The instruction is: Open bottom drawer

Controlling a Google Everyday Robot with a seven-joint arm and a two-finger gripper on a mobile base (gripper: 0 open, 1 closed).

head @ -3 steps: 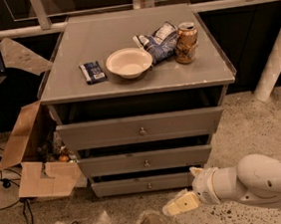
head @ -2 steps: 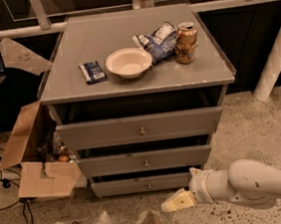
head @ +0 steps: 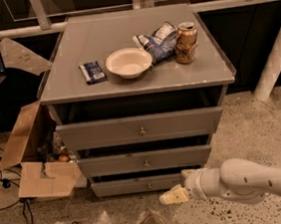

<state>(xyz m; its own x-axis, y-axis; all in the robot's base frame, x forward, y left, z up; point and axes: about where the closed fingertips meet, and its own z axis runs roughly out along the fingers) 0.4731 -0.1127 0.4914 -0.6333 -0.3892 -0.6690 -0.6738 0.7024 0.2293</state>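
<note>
**Gripper low by the bottom drawer's right end, knob not yet taken**

Gripper [head: 180, 185] hangs just above the floor at the lower right of the cabinet [head: 211, 71], brought in from the right on the pale arm [head: 248, 180]. Its two yellowish fingers [head: 172, 197] stand apart with nothing between them. That suits an approach, since the jaws need room to close around a small knob.

The bottom drawer [head: 121, 187] is the lowest and narrowest of the three grey fronts, set back beneath the middle drawer [head: 111, 164] and the top drawer [head: 97, 133]. Its front looks pushed in. Its small round knob [head: 149, 185] sits at the centre of the front, left of the gripper and apart from it. I judge the task is at the reaching stage, with a short move left towards the knob still needed.

On the cabinet top, a bowl [head: 128, 61] sits near the front edge, a can [head: 185, 41] and a crumpled bag [head: 157, 41] towards the right edge, and a dark packet [head: 92, 71] to the left. All are clear of the drawer's path. An open cardboard box [head: 33, 167] lies on the floor by the left side.
</note>
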